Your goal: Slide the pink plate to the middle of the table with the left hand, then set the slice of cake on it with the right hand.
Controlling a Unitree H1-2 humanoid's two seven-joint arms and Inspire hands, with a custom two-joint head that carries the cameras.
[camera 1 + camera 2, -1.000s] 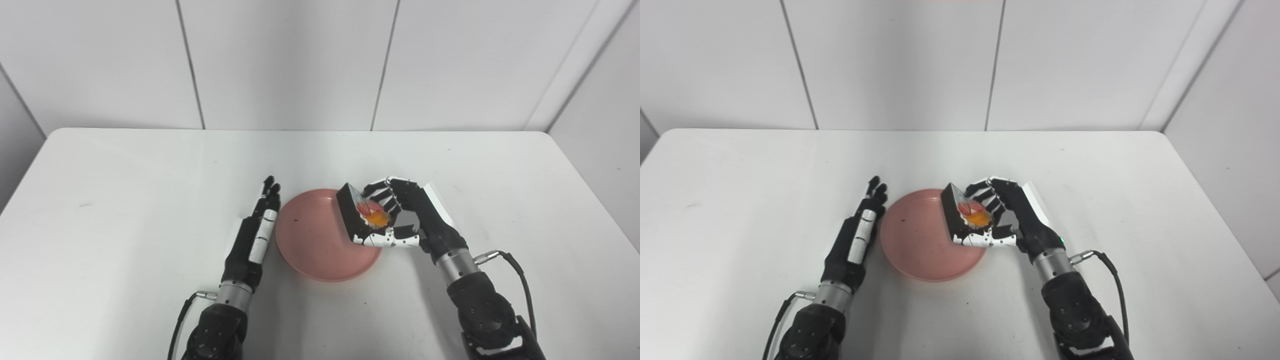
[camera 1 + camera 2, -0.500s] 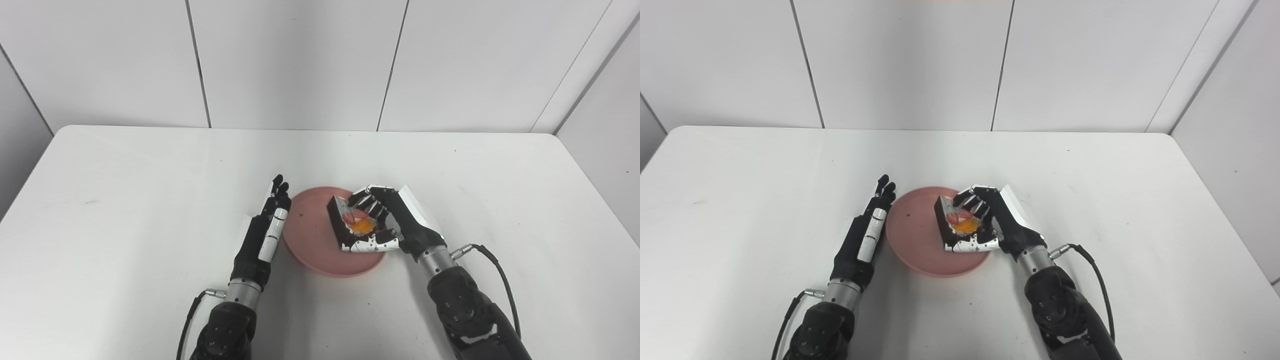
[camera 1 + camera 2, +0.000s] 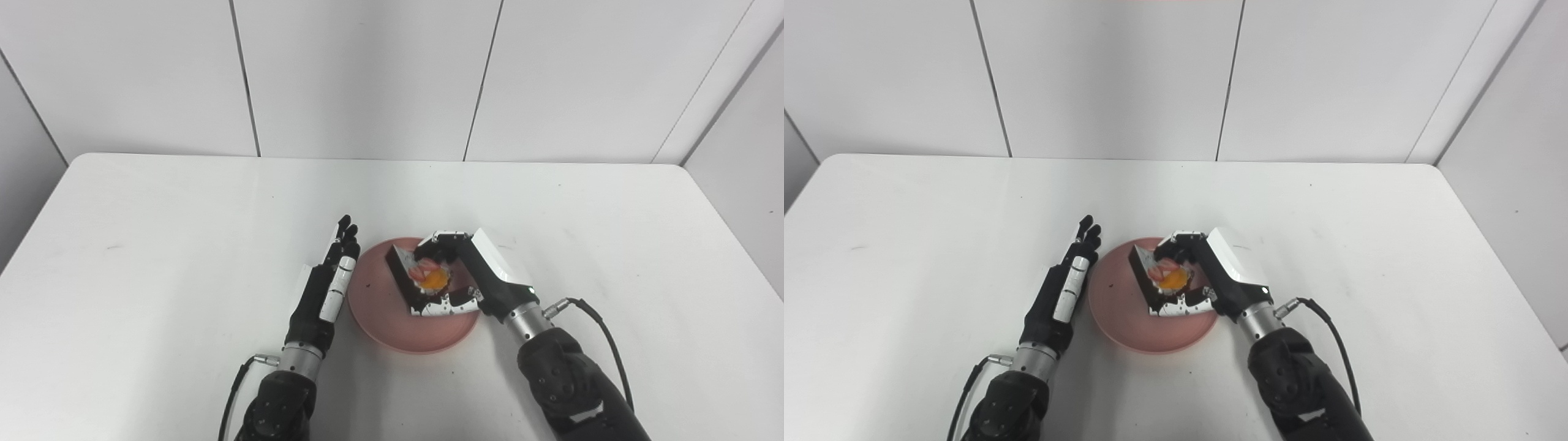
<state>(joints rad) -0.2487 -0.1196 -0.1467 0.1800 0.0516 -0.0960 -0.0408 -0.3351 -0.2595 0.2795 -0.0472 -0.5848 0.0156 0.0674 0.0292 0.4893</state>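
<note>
Change since earlier frames: right hand (image 3: 484,275) has carried the slice of cake (image 3: 419,283) further inward and lower; the slice now sits over the inner part of the pink plate (image 3: 380,306), where before it hung at the plate's right rim. The camera view has also shifted slightly between frames.
Right hand: clenched around the slice of cake, fingers (image 3: 1176,240) curled over its far side and thumb beneath its near edge, back of the hand turned upward.
Slice of cake: dark wedge with red and orange fruit topping, tilted, pointed end toward the far left. Contact with the plate surface cannot be confirmed.
Pink plate: round, flat on the white worktop (image 3: 153,245), near the middle and toward the near edge. Small dark specks on its left part.
Left hand (image 3: 1062,294): released, holding nothing, fingers straight and close together, set on edge just beside the plate's left rim. Touching or a narrow gap cannot be told.
Cables: one runs from each wrist toward the near edge.
Surroundings: white panelled wall behind the worktop.
</note>
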